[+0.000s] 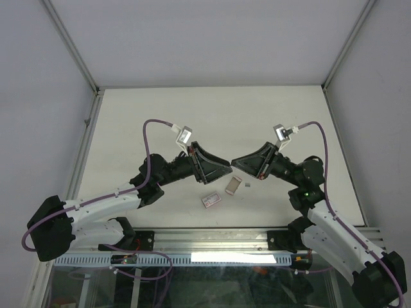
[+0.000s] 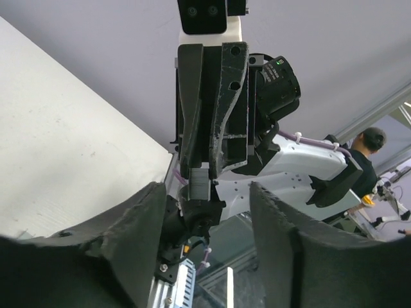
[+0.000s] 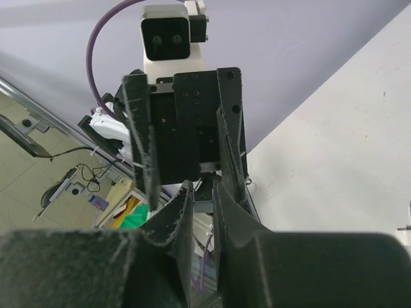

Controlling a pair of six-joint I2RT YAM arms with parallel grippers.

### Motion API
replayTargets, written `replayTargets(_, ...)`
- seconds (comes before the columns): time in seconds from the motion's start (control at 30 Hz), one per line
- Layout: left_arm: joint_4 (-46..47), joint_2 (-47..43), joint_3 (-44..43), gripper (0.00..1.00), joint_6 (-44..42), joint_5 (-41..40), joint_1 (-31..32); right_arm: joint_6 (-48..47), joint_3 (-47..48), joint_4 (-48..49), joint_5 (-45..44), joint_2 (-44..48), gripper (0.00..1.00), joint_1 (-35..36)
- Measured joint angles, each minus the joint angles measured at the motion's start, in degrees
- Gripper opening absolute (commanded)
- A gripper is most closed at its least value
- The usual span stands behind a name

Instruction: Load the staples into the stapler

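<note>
Not loaded yet. Small grey strip, likely the staples (image 2: 199,183), pinched in near-shut right gripper (image 3: 202,192), mid-air over table (image 1: 160,115). Left gripper (image 1: 225,167) jaws apart, empty, tip-to-tip. Can't make out stapler; insertion still left.

Matt white table (image 1: 160,115), rough black plastic end effector fingers (image 2: 122,256), grey metal staples (image 2: 199,183).
</note>
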State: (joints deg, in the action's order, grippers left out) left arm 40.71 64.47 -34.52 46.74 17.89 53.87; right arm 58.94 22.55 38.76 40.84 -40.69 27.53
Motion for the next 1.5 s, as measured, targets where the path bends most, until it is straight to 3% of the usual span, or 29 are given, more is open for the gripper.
replayTargets(0.13,-2.84,-2.08,0.66,0.88,-0.42,-1.62,-0.74,-6.01,1.14,-6.75,-1.07,0.59,0.10,0.00)
replayTargets(0.23,-8.61,-5.66,0.57,0.98,-1.46,-3.45,-2.32,-12.87,4.68,-15.87,-2.71,0.72,0.10,0.04)
replayTargets(0.4,-26.01,-8.90,-5.27,0.99,-3.82,-2.54,-10.86,-26.01,12.79,-29.24,-6.91,-1.95,0.09,0.61)
replayTargets(0.67,-51.04,-7.78,-16.63,0.99,-12.66,7.96,-39.26,-40.63,21.75,-40.15,-17.09,-16.37,0.08,7.78)
replayTargets(0.8,-59.04,-7.76,-18.95,0.99,-18.08,6.82,-48.94,-46.27,27.26,-43.87,-22.69,-25.94,0.08,13.29)
replayTargets(1.1,-64.00,-18.36,-13.90,0.99,-27.28,-8.24,-49.05,-56.57,40.65,-49.72,-30.34,-46.64,0.07,21.24)
replayTargets(1.5,-66.03,-19.19,-11.69,0.99,-29.94,-10.40,-49.05,-65.48,52.11,-56.00,-33.59,-64.46,0.06,25.33)
